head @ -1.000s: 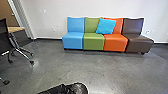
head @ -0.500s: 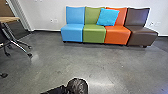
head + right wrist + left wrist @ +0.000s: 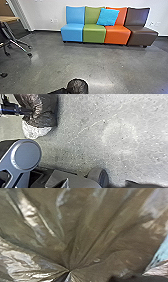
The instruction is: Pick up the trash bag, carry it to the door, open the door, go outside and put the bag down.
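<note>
Grey floor (image 3: 107,67), left pincer (image 3: 60,91) low in front, apparently gripping dark bag (image 3: 78,86)

The robot's body in the right wrist view is mostly grey and black. A wide slate-grey plate (image 3: 13,170) carries a big round disc (image 3: 27,155), flat and bluish, framed by a paler raised rim. Below the disc the plate is cut into slanting openings with dark gaps behind. Beside it sits a duller grey housing (image 3: 75,182) with straight, angled edges, and a thick rounded grey part (image 3: 98,177) with a darker end. The other arm (image 3: 11,109) is black, marked by a thin blue line.
</note>
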Controlling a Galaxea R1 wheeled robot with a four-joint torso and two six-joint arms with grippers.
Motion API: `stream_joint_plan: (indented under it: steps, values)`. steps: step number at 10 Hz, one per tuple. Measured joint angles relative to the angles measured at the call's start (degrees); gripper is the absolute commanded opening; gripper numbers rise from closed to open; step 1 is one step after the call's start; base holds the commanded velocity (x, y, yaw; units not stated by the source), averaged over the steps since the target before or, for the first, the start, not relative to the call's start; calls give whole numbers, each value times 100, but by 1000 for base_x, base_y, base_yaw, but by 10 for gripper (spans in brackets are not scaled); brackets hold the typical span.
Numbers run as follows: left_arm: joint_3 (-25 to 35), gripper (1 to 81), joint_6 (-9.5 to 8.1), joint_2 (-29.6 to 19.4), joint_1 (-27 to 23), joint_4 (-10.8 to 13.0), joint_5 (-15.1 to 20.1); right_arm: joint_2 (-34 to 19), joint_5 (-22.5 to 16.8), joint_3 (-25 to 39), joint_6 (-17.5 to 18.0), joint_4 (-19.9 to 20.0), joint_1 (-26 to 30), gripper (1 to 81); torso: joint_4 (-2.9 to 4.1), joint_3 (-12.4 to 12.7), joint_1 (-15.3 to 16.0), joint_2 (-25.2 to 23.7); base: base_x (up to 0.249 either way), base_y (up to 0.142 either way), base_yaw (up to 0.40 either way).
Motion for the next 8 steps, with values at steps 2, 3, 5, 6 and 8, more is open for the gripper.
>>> stream_joint_plan:
  steps: [2,3,5,6,8]
  values:
    - [-41,811,7,2,107,-7,-356,122,-1,30,0,-20,-165,811,0,-2,0,0,0,0,0]
    - [-68,811,16,2,199,-13,-502,215,0,29,5,-38,-261,811,0,-2,0,0,0,0,0]
    - [-91,811,17,38,435,-18,-824,343,18,29,5,-38,-302,811,0,-2,0,0,0,0,0]
    - [-105,811,20,72,549,-18,-946,375,22,29,5,-39,-300,811,0,-2,0,0,0,0,0]
    - [-154,811,20,101,614,-18,-975,468,27,24,2,-35,-302,811,0,-22,0,0,0,0,0]
